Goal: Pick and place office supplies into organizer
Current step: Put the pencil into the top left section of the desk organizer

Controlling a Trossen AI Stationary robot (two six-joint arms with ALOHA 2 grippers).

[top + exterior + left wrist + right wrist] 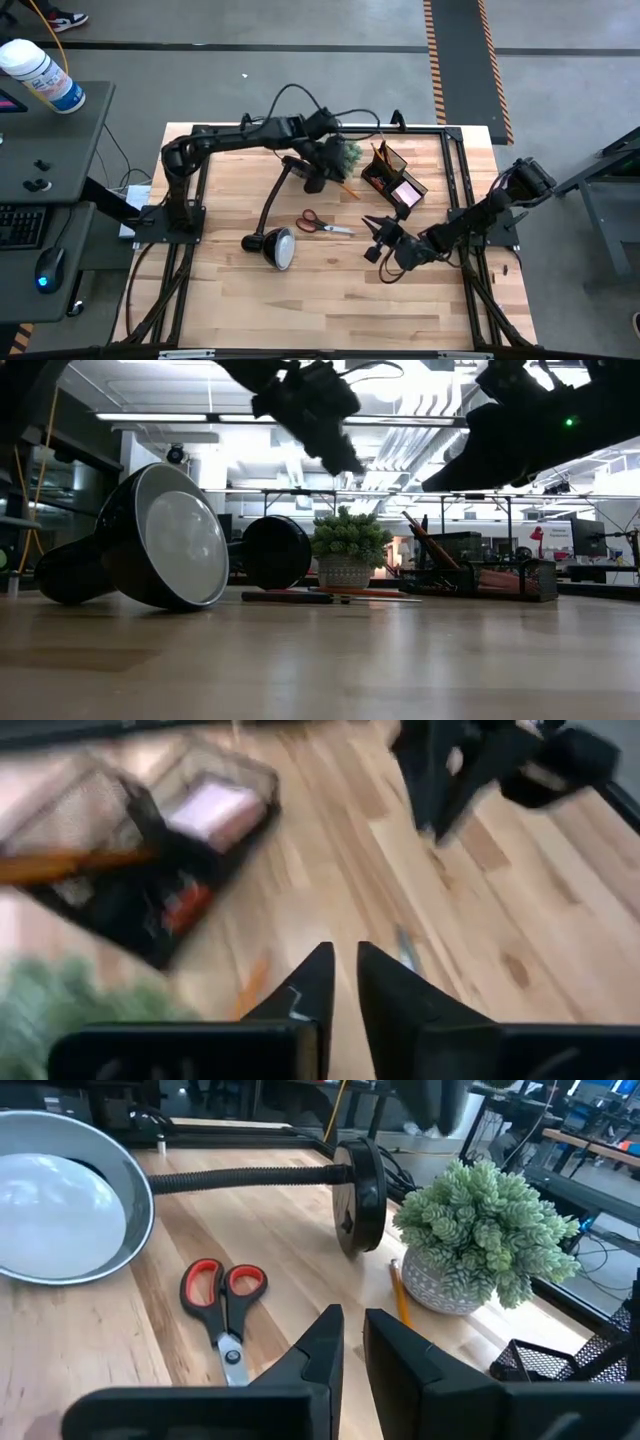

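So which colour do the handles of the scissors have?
Red, clearest in the right wrist view: scissors.

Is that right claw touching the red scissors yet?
Apart. The high view shows bare table between the right gripper and the scissors.
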